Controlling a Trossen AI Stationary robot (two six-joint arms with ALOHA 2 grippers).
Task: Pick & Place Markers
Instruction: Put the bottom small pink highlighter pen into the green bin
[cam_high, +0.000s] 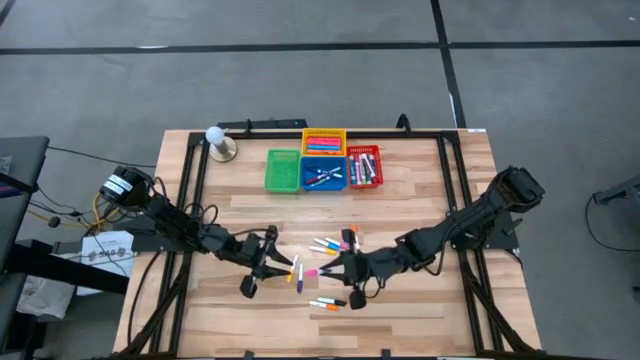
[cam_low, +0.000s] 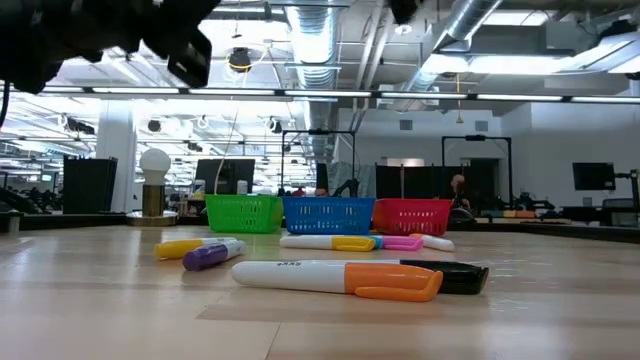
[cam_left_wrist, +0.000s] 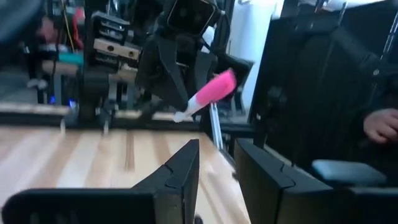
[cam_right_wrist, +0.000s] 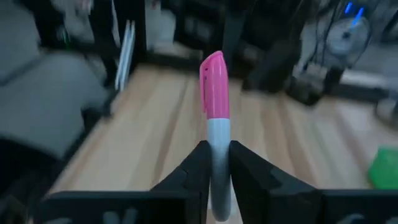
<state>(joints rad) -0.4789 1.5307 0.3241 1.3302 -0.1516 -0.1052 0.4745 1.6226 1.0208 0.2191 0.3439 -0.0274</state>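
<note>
My right gripper (cam_right_wrist: 216, 149) is shut on a marker with a white barrel and a pink cap (cam_right_wrist: 212, 81). It holds that marker (cam_high: 312, 272) above the middle of the table, and the left wrist view shows the marker (cam_left_wrist: 214, 90) clear of the wood. My left gripper (cam_left_wrist: 216, 146) stands just to the left of it (cam_high: 268, 265), open, with nothing between its fingers. Several more markers (cam_high: 328, 245) lie flat on the table around both grippers, among them an orange-capped one (cam_low: 340, 278) and a purple one (cam_low: 210, 255). My right gripper pinches the marker's white barrel (cam_right_wrist: 217, 134) between its two fingers. The marker lies along the fingers, and its pink-capped end sticks out past the fingertips. It is lifted clear of the table and tilted.
Small baskets stand at the far middle of the table: green (cam_high: 283, 170), blue (cam_high: 323, 176), red (cam_high: 365, 167) and yellow (cam_high: 323, 140), the last three with markers inside. A white ball on a round base (cam_high: 218, 142) stands at the far left. A black frame (cam_high: 190, 180) runs along the table's sides.
</note>
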